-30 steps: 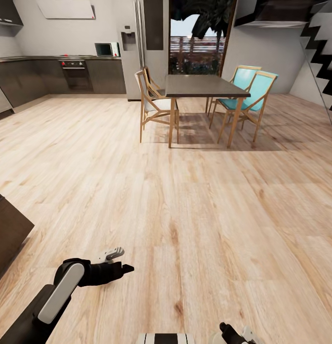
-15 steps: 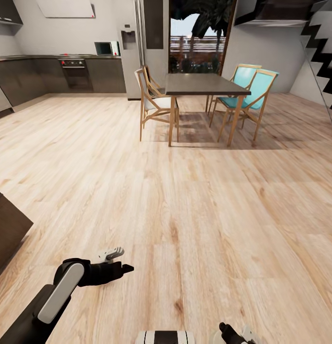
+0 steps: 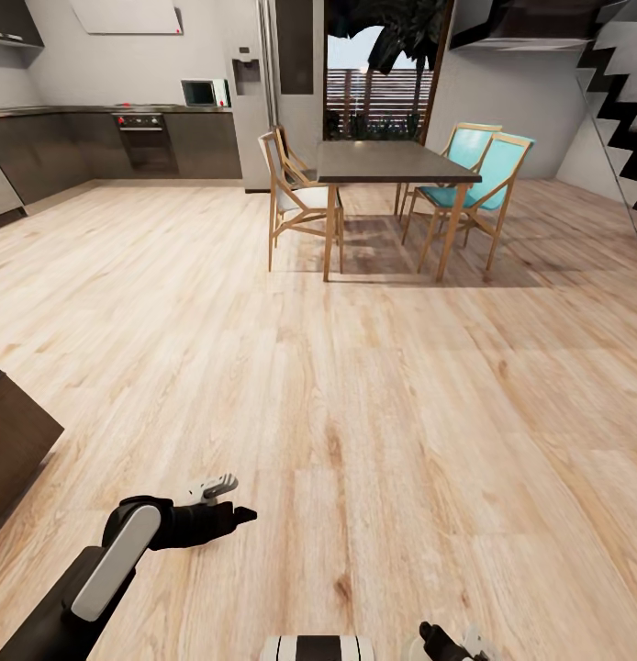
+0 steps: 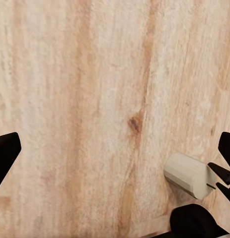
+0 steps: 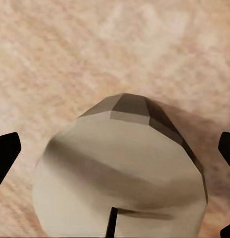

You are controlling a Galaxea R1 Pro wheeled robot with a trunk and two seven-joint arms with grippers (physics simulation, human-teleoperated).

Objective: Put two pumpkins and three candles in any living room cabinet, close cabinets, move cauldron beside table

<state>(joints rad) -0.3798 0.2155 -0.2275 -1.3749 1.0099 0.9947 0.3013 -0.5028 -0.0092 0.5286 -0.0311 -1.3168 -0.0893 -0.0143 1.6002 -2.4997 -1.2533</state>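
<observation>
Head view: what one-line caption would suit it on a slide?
Robot's left gripper hangs over a light wood floor, facing a dining table with four chairs.

Black left arm [image 3: 126, 551] — white panel, black gripper [image 3: 229, 500]

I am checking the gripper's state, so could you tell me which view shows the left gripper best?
The left wrist view: the left gripper has dark fingertips far apart, open over bare floor. The head view shows it small and side-on.
</observation>
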